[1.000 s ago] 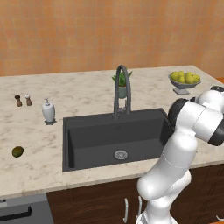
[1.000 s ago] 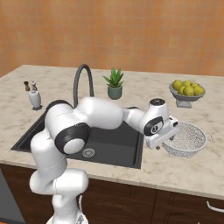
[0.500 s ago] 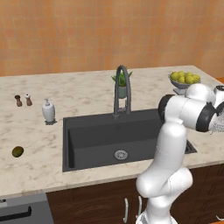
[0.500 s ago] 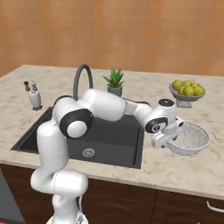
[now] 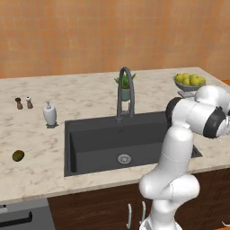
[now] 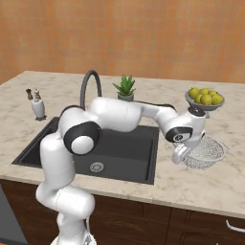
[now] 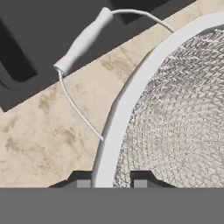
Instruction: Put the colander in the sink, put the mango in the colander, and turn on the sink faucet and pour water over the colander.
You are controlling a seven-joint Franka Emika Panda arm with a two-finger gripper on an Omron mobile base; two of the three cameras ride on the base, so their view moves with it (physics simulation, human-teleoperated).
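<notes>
The marble worktop [image 6: 201,186] runs the width of the scene, with the dark charcoal sink [image 5: 112,143] set into its middle, bare but for its round silver drain [image 5: 124,158]. The gooseneck sink faucet [image 5: 125,92] stands at the sink's back edge with no water running from it, and a small potted plant [image 6: 125,88] sits just behind it.

The white arm [image 6: 124,115] stretches across the sink toward the worktop's right end. There the wire-mesh colander [image 6: 206,152] sits on the worktop just beside the sink's right edge, in front of the footed bowl of yellow-green fruit [image 6: 205,97]. In the hand view the gripper [image 7: 112,178] is at the colander's white rim [image 7: 131,94], one fingertip [image 7: 80,179] outside it and the other inside over the mesh, closed in on the rim; it looks like a grasp just taken, with the colander not yet lifted. The colander's looped wire handle with its white sleeve [image 7: 83,40] points toward the sink.

A white soap dispenser [image 5: 50,114] and two small shakers [image 5: 23,103] stand near the worktop's back left. The mango [image 5: 18,155] lies alone near the worktop's front left edge, well apart from the sink.

As I judge it, no part of the task is finished. The colander has yet to go into the sink, the mango has to be fetched and dropped into it, and the faucet has to be turned on.
</notes>
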